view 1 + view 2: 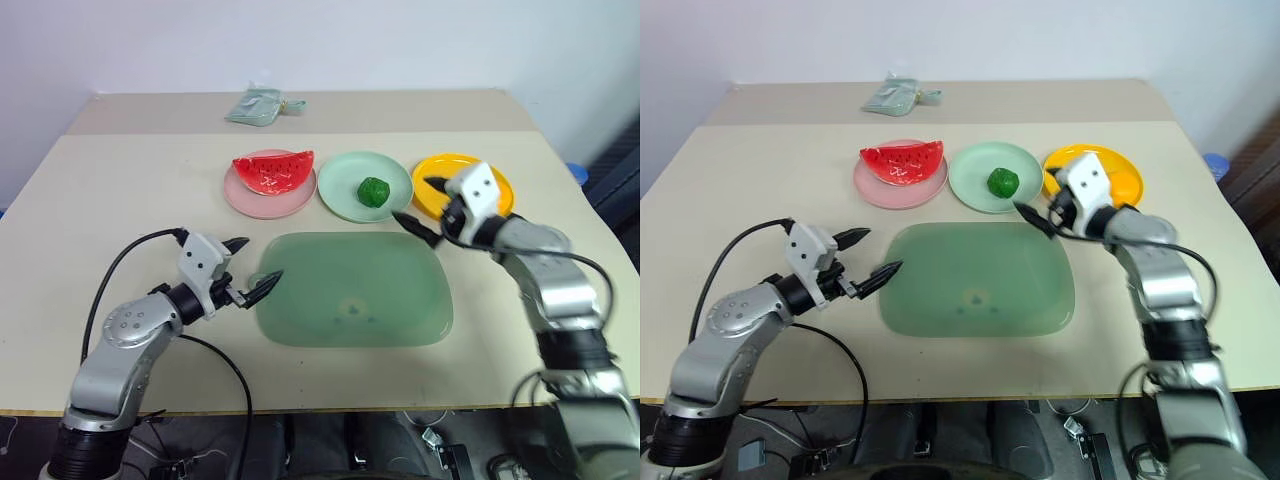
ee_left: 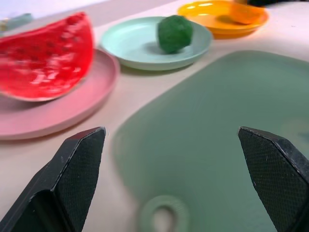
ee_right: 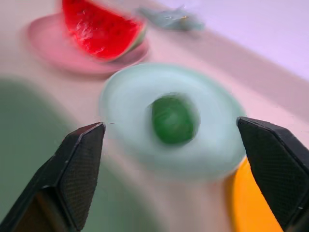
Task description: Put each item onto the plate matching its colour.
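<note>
Three round plates stand in a row on the beige table, beyond a larger translucent green tray that lies near the front edge. The pink plate is on the left and carries the red watermelon wedge, lying with its green rind along the underside. The mint green plate sits in the middle, close beside the pink one, with the lumpy dark-green ball resting on it. The yellow plate is on the right; the orange lies on it, seen best from the left wrist view, since the right arm covers much of that plate from above. The left gripper hovers at the tray's left edge with its two black fingers spread wide and nothing between them. The right gripper hangs between the green and yellow plates, near the tray's far right corner, its fingers also spread wide apart and empty. A small grey-green pouch lies at the far side of the table, well apart from the plates.
</note>
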Action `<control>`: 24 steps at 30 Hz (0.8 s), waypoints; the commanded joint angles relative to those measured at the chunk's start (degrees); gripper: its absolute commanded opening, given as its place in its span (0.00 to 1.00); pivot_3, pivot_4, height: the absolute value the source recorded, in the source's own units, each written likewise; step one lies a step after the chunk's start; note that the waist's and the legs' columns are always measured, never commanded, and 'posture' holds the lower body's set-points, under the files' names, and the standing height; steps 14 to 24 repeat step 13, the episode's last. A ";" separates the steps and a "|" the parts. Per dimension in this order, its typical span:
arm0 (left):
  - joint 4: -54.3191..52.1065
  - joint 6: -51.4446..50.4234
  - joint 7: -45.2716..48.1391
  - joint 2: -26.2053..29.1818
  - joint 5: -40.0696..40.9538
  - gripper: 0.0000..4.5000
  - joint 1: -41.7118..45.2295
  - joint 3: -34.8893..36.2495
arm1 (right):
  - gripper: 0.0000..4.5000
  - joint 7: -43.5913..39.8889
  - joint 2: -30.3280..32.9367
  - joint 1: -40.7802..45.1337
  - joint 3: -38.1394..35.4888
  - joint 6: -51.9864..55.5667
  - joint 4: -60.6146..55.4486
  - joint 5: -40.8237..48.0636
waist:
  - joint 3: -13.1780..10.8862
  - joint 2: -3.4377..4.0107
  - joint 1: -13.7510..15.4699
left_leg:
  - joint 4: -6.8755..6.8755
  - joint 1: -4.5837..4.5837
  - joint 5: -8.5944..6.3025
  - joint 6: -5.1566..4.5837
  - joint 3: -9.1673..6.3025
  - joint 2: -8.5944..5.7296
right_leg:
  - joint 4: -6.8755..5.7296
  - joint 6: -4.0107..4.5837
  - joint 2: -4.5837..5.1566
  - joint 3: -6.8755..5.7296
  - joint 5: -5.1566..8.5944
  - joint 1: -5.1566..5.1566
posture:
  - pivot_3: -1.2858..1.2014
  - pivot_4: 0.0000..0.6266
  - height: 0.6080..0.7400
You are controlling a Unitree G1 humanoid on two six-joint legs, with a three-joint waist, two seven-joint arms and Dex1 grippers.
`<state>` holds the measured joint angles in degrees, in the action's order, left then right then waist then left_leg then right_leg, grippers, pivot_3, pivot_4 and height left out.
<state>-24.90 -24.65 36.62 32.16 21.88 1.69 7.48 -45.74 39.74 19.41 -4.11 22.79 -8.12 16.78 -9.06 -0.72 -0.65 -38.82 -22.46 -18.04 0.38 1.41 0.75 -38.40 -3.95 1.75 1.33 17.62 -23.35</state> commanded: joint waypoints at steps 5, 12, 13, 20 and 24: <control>4.47 5.31 5.54 5.78 0.86 1.00 -5.86 9.82 | 0.99 -4.73 6.51 -18.84 -12.73 7.30 -15.39 9.34 | 0.00 0.01 -0.50 | 0.01 0.15 -0.01 -0.01 0.02 0.06 | 0.10 0.00 -0.02 0.02 0.00 0.16 | 0.52 0.24 1.00; 7.73 8.66 5.91 5.42 0.51 1.00 -8.93 12.36 | 0.99 -2.01 5.05 -24.59 -15.00 7.50 -16.46 9.51 | 0.01 0.01 0.11 | -0.03 0.15 -0.01 -0.01 0.01 0.05 | 0.16 0.00 0.02 0.01 0.00 0.23 | 0.52 0.24 1.00; 7.37 8.76 5.47 5.06 0.40 1.00 -9.27 12.30 | 0.99 -1.96 5.09 -24.54 -14.84 7.26 -16.21 9.41 | 0.01 0.01 0.11 | -0.02 0.15 -0.01 -0.01 0.01 0.04 | 0.17 0.00 0.03 0.00 0.00 0.24 | 0.52 0.24 1.00; 7.37 8.76 5.47 5.06 0.40 1.00 -9.27 12.30 | 0.99 -1.96 5.09 -24.54 -14.84 7.26 -16.21 9.41 | 0.01 0.01 0.11 | -0.02 0.15 -0.01 -0.01 0.01 0.04 | 0.17 0.00 0.03 0.00 0.00 0.24 | 0.52 0.24 1.00; 7.37 8.76 5.47 5.06 0.40 1.00 -9.27 12.30 | 0.99 -1.96 5.09 -24.54 -14.84 7.26 -16.21 9.41 | 0.01 0.01 0.11 | -0.02 0.15 -0.01 -0.01 0.01 0.04 | 0.17 0.00 0.03 0.00 0.00 0.24 | 0.52 0.24 1.00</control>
